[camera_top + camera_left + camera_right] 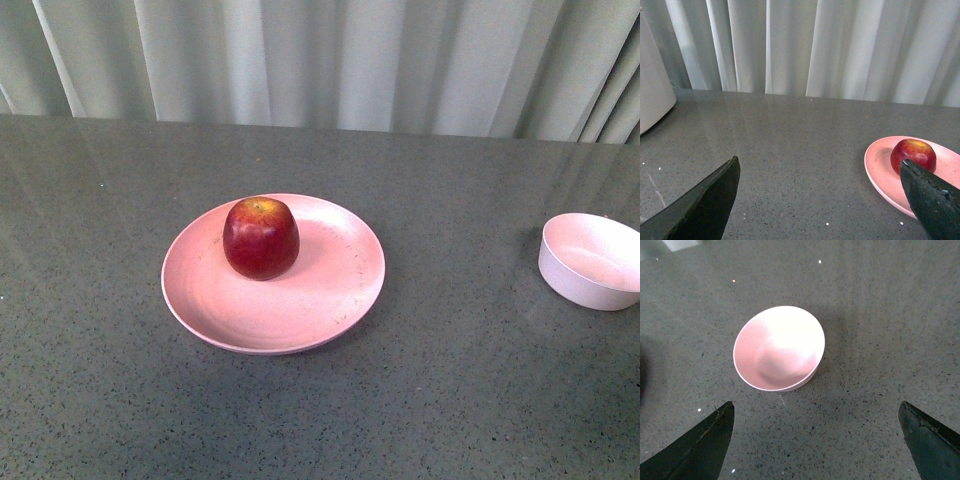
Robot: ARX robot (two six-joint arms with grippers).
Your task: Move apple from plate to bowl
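Front view: the apple (261,237) sits untouched on the plate (322,292), and the bowl (583,284) stands empty, well right of the plate. Your left tool (819,161) and right tool (815,404) both gape wide, holding nothing. The grasp hasn't begun, so bring a tool down around the apple.

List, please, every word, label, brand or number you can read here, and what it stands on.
None can be read: the apple, plate, bowl, table and curtain all show plain surfaces, with no label, sticker or print.
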